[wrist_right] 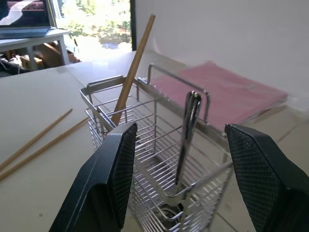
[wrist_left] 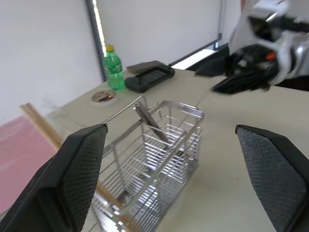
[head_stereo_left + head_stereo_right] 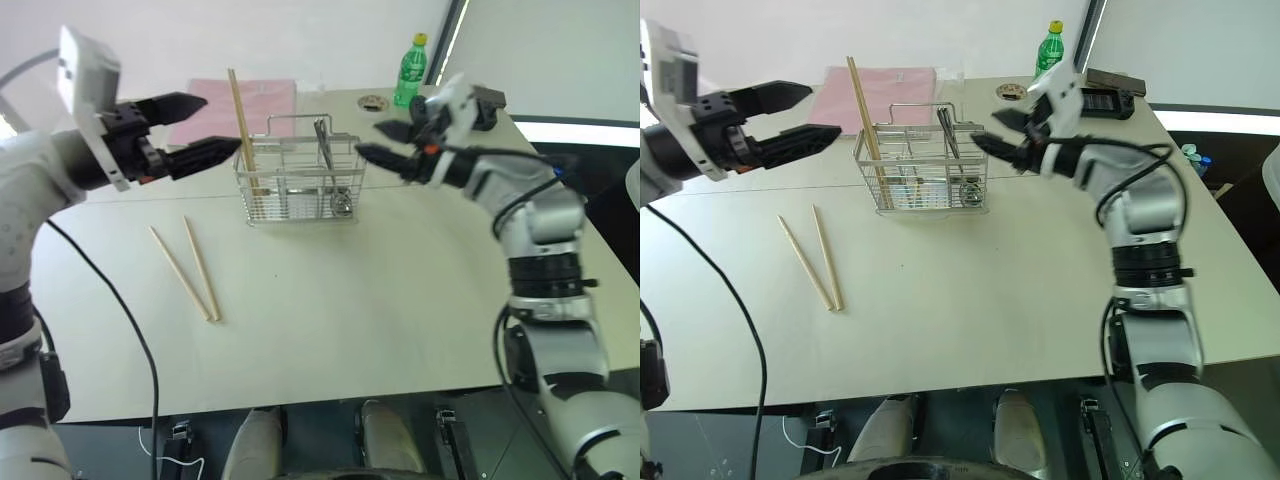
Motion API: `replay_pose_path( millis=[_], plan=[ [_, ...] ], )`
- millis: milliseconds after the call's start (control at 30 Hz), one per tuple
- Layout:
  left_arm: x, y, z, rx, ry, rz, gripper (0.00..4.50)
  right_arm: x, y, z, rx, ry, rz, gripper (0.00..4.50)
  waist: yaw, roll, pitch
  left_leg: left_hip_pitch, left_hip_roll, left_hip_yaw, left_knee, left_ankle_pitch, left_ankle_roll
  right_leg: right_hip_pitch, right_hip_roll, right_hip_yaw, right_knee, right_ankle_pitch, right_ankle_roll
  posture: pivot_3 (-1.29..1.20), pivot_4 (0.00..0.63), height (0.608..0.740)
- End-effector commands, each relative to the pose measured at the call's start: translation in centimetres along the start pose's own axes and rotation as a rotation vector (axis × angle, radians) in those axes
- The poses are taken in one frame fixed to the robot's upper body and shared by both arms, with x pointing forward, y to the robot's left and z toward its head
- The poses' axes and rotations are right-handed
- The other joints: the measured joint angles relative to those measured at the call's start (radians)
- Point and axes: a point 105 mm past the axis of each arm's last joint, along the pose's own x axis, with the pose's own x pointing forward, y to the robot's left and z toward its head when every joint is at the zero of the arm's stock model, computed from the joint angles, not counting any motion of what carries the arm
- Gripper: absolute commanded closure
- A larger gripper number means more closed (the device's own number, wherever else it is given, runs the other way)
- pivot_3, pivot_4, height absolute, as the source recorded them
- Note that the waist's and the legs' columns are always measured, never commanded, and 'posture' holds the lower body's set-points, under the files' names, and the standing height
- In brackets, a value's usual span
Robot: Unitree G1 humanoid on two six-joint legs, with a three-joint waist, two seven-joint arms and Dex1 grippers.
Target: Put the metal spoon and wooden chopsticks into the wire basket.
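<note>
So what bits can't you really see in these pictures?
- Metal spoon: its bowl, low in the wire basket, is tangled behind wires in the right wrist view.
- Green bottle: label too small to read in the eye views.
- Round thing beside it: too small to identify.

The wire basket (image 3: 300,180) stands upright near the worktop's far edge. The spoon (image 1: 186,140) stands inside it, bowl down. Two chopsticks lean in the basket's left end; two chopsticks (image 3: 188,270) lie on the worktop nearer the front.
</note>
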Motion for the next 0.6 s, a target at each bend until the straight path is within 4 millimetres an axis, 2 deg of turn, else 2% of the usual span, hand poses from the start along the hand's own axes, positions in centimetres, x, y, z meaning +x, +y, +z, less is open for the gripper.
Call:
replay_pose_path(
  millis=[33,133,200,267,467,600],
  plan=[
    [-2.4,2.1,-0.2,0.008,0.026,0.157,0.0,-2.6,2.7,2.1,-0.067,-0.023,0.141,1.53,0.0,0.0,0.0,0.0,0.0,0.0,0.0,0.0,0.0,0.0,0.0,0.0,0.0,0.0,0.0,0.0,0.15,0.731],
    [-4.5,4.5,-2.8,-0.065,0.118,0.38,0.0,-5.6,5.4,0.2,-0.034,0.07,0.22,1.53,0.004,-0.001,-0.001,0.0,0.0,0.0,0.0,0.0,0.001,0.001,0.0,0.0,-0.002,0.0,0.0,0.0,0.15,0.731],
    [-5.3,5.6,-4.5,-0.131,0.165,0.505,0.0,-6.7,6.6,-0.9,0.016,0.103,0.213,1.53,0.006,-0.002,-0.001,0.0,0.0,0.0,0.001,-0.001,0.001,0.003,0.0,0.0,-0.003,0.0,0.0,0.0,0.15,0.731],
    [-5.5,6.0,-5.7,-0.188,0.19,0.583,0.0,-7.2,7.3,-1.9,0.059,0.114,0.183,1.53,0.008,-0.002,-0.001,0.0,0.0,0.0,0.002,-0.001,0.001,0.003,0.0,0.0,-0.003,0.0,0.0,0.0,0.15,0.731],
    [-6.1,6.9,-11.6,-0.456,0.355,0.878,0.0,-8.0,9.3,-5.5,0.13,0.182,0.117,1.53,0.027,-0.006,-0.003,0.0,0.0,0.0,0.003,-0.001,0.001,0.004,0.0,0.0,-0.004,0.0,0.0,0.0,0.15,0.731],
    [-5.6,7.8,-14.0,-0.588,0.391,1.04,0.0,-8.3,10.2,-7.0,0.168,0.203,0.099,1.53,0.035,-0.008,-0.003,-0.001,0.0,0.0,0.004,-0.001,0.001,0.003,0.0,0.0,-0.005,0.0,0.0,0.0,0.15,0.731]
  ],
)
